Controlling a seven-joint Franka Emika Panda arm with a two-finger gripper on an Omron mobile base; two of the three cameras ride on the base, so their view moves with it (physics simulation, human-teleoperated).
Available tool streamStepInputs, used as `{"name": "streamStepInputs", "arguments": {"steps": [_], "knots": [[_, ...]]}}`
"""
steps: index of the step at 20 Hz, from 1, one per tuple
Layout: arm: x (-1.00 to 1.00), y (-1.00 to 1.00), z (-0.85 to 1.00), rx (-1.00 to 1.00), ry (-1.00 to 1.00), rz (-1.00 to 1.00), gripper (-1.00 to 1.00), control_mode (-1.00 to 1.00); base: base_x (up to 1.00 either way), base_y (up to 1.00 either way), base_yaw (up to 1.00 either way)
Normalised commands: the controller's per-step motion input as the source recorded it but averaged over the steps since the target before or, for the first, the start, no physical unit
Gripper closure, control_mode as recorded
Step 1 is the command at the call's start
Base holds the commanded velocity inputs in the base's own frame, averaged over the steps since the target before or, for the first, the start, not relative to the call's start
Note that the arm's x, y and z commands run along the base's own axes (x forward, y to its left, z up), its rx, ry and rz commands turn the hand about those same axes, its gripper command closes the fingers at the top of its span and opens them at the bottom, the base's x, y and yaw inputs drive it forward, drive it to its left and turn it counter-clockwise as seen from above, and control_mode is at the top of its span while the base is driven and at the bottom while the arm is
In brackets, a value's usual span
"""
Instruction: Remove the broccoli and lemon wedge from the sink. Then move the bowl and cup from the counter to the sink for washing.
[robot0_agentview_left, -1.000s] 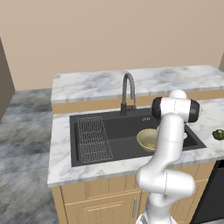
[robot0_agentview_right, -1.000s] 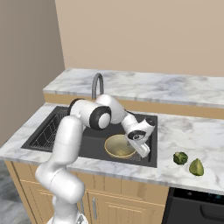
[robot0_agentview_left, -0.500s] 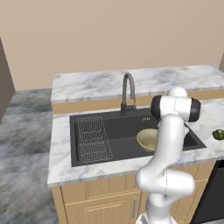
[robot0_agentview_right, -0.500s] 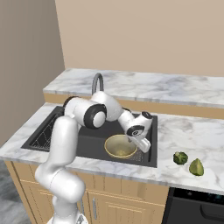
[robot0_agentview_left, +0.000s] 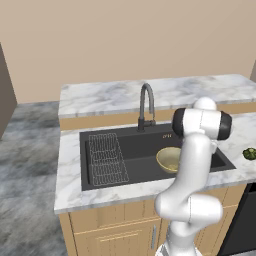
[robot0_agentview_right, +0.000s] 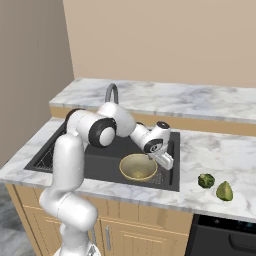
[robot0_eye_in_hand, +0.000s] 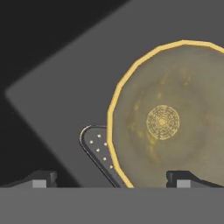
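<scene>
Bowl in sink, gripper open and empty above its rim

Bowl (robot0_agentview_right: 138, 166) sits upright on the floor of the sink (robot0_agentview_right: 100, 162), at the end away from the rack (robot0_agentview_left: 107, 157), partly covering the drain strainer (robot0_eye_in_hand: 97, 151); it looks set down for washing. The gripper (robot0_agentview_right: 168, 162) hangs just over the bowl's near rim with its 2 fingers spread wide and nothing between them, which I read as a release just made. Broccoli (robot0_agentview_right: 205, 180) and lemon wedge (robot0_agentview_right: 224, 191) lie side by side on the desk (robot0_agentview_right: 210, 150) beyond the sink, so the clearing step looks finished. I cannot find the cup, so that step seems left.
</scene>
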Motion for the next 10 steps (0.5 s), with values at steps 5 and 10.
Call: {"name": "streamStepInputs", "arguments": {"steps": [5, 10], "knots": [[-0.18, -0.17, 0.36, -0.02, 0.01, 0.0, -1.0, -1.0, 0.0, 0.0, 0.0], [-0.16, -0.19, 0.41, 0.0, 0.0, 0.0, -1.0, -1.0, 0.0, 0.0, 0.0]]}}
